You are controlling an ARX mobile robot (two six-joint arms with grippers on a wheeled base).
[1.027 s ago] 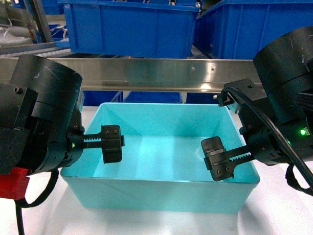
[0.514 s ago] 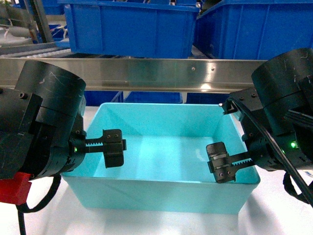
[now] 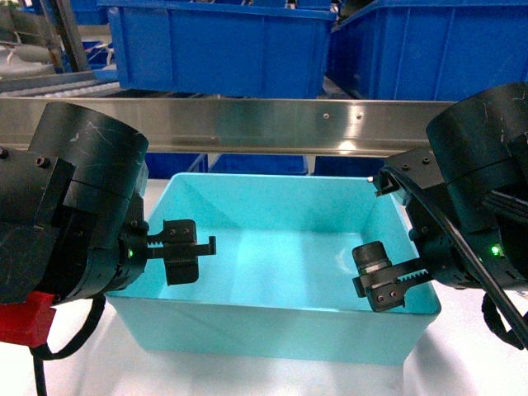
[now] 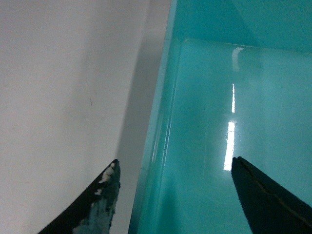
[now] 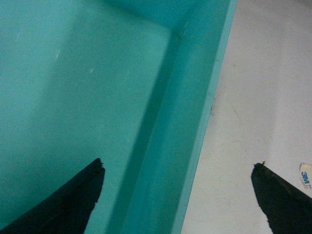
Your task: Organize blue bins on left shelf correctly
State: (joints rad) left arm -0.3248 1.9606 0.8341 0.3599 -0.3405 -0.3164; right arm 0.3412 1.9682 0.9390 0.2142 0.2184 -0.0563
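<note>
turquoise bin [image 3: 272, 272] on the white tabletop [image 4: 58, 87], in front of the steel shelf beam [image 3: 264, 125] and between the two grippers: the left gripper [image 4: 173, 195] is spread wide astride the bin's left wall, one finger outside and one inside, and the right gripper [image 5: 178, 195] is likewise wide astride the right wall (neither jaw touches plastic yet). to do the grasp well, judged from this pose, both should sink until the rolled rim sits deep between the fingers, then close together at matching height. uneven closing would likely tilt the tub as it lifts toward the shelf.
</note>
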